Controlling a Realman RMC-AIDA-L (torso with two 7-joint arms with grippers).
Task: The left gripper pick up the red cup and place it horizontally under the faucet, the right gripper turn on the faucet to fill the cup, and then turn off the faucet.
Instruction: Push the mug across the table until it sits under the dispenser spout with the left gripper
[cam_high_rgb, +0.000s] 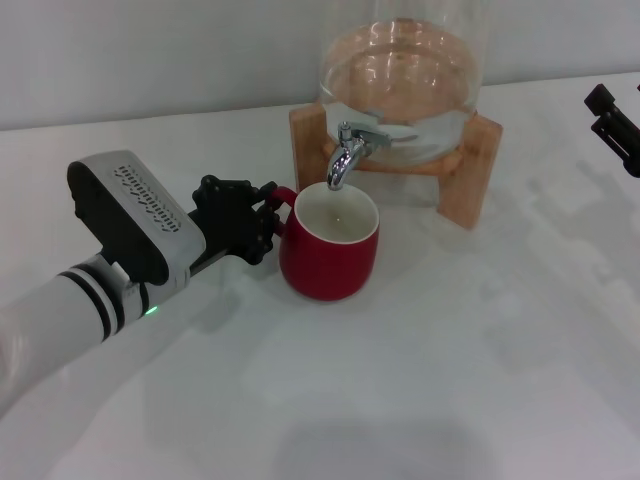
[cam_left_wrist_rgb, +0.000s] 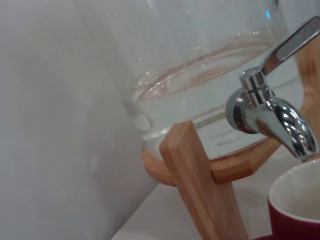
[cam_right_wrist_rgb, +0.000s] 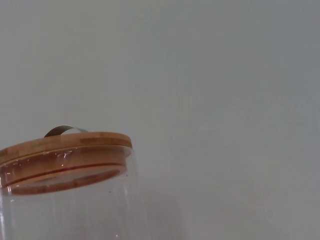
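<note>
Cup (cam_high_rgb: 328, 255) is still held by its handle at the white counter (cam_high_rgb: 420, 380), its open mouth right beneath the faucet (cam_high_rgb: 347, 155) spout, so the placing looks nearly done. The left gripper (cam_high_rgb: 262, 222) sits at the cup's handle side, fingers clenched around the little red loop handle (cam_high_rgb: 280, 205) as far as I can see from here; the wrist view shows the cup's rim (cam_left_wrist_rgb: 300, 200), the chrome faucet (cam_left_wrist_rgb: 272, 112) close above it and the glass jar on its wooden stand. No water is running, and the cup's white inside looks dry.

The right gripper (cam_high_rgb: 615, 125) hangs well off at the far right edge, near the jar's (cam_high_rgb: 405, 70) level; I cannot tell whether it is open or closed. Its camera looks at the jar's wooden lid (cam_right_wrist_rgb: 62, 147) and the wall.

The cup looks like glazed ceramic: stiff, smooth, fairly heavy for its size, and heavier once full. The handle is a thin hold, so it could twist under load; better left resting on the counter while it fills. I'd judge the step after the placing belongs to the right gripper, on the faucet lever (cam_left_wrist_rgb: 292, 45), which wants a gentle push so the stand (cam_high_rgb: 470, 170) doesn't shift.
</note>
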